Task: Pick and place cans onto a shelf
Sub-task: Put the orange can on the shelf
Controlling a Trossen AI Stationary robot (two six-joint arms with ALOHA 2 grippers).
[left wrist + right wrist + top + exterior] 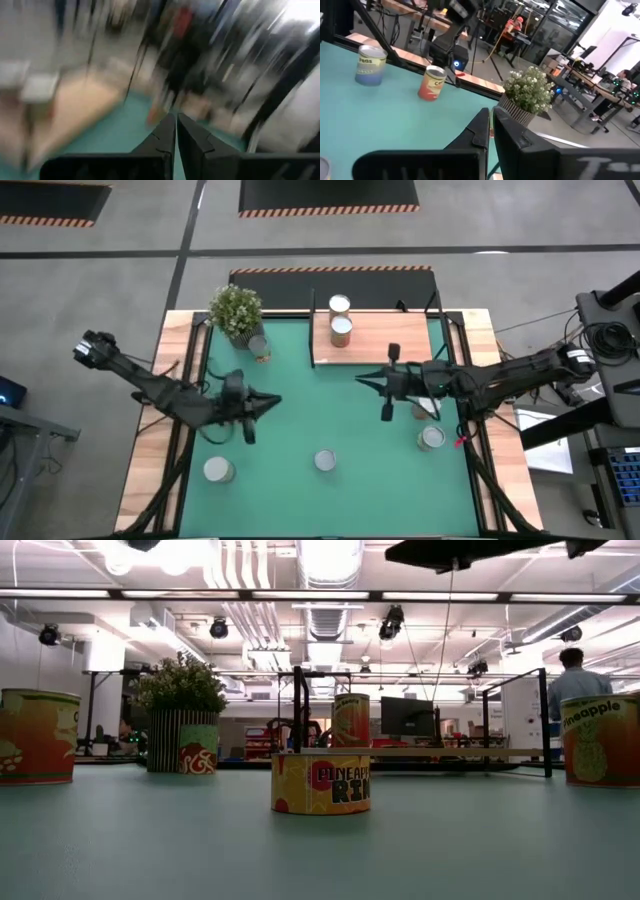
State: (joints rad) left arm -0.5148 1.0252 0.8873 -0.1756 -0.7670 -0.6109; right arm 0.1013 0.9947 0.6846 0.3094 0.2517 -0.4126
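So both grippers hang over the green mat [300, 410], left gripper [272, 401] and right gripper [362, 379] pinched closed, empty. Two cans [340, 319] sit on the far shelf [385, 338]; others scattered nearer.

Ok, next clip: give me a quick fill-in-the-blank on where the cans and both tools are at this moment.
1. The shelf already carries ____ cans.
2. Both the left tool and the right tool are empty and ____.
3. One can stands right beside the potted ____.
4. The can nearest the low camera is labelled ____.

Missing words: two; shut; plant; pineapple
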